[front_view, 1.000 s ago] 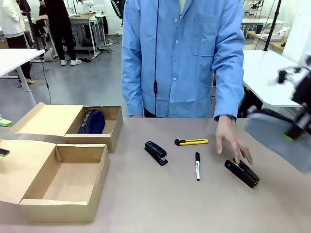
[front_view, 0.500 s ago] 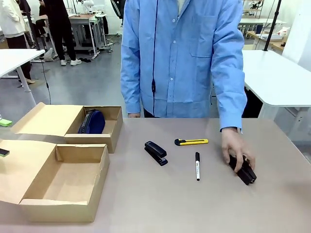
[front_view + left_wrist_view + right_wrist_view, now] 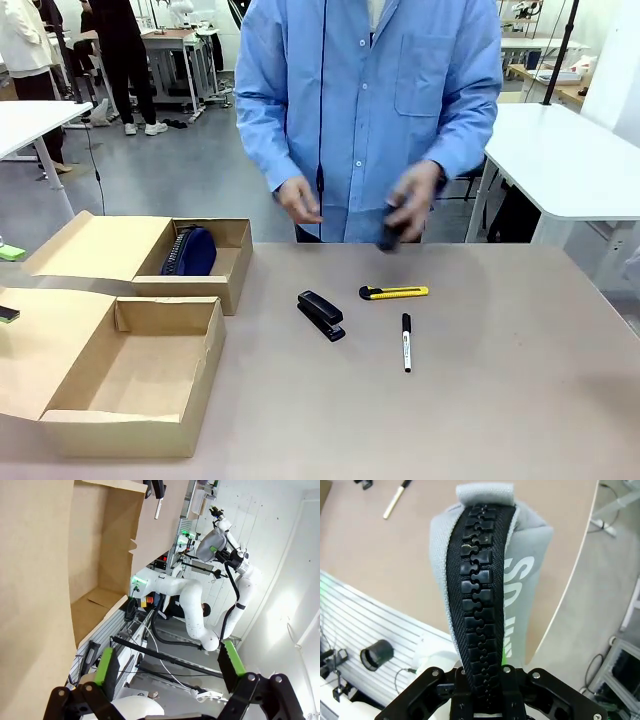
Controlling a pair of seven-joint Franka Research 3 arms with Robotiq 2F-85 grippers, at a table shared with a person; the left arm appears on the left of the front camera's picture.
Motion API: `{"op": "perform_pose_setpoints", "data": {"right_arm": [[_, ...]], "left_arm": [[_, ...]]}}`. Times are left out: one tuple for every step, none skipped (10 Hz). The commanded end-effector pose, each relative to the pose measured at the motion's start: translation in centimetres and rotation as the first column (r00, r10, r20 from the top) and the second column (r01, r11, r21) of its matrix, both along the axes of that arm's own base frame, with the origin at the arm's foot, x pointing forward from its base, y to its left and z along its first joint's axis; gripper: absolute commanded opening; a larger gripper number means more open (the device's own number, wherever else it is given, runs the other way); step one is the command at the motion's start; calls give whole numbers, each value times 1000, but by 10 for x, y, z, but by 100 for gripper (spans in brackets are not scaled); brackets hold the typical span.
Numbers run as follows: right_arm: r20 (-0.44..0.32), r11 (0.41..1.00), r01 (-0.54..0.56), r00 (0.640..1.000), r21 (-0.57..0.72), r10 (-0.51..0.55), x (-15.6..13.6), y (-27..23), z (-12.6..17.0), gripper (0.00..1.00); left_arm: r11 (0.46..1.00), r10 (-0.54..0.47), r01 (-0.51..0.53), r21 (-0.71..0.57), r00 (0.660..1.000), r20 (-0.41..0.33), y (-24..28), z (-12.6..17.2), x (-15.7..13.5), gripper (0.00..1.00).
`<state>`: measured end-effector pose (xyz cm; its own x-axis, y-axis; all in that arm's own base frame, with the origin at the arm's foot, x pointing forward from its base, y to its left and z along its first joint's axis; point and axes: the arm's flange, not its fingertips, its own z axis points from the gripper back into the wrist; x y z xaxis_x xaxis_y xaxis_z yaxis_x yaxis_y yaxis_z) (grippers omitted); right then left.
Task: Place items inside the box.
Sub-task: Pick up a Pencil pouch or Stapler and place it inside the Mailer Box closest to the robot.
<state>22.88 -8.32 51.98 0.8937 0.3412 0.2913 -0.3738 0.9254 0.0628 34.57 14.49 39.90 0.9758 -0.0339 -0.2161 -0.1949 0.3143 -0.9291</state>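
Grey pencil case (image 3: 485, 580) sits clamped by its zip in the right hand (image 3: 482, 674); left hand (image 3: 169, 661) gapes empty

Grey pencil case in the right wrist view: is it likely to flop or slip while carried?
The grey pencil case looks like soft fabric, yet it extends straight from the right gripper without folding, so probably only mild sag. The jaws pinch its chunky zip, whose teeth likely resist slipping.
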Motion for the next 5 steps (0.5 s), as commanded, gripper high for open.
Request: {"op": "perform_pose_setpoints", "data": {"right_arm": [[18,1000,-7,1000,-15,7,4,-4,0,7],[18,1000,-7,1000,-15,7,4,-4,0,7],[18,1000,-7,1000,-15,7,4,-4,0,7],[2,1000,-1,1000,1,1,0,0,0,7],[17,999,-35,999,-1,35,7,6,5,7]], "left_arm": [[1000,-21,21,-1,1000,13,1,1,-6,100],[1000,-21,21,-1,1000,13,1,1,-6,100],[1000,-21,21,-1,1000,13,1,1,-6,100],[1000,-21,21,-1,1000,13,1,1,-6,100],[1000,-21,21,-1,1000,13,1,1,-6,100]]}}
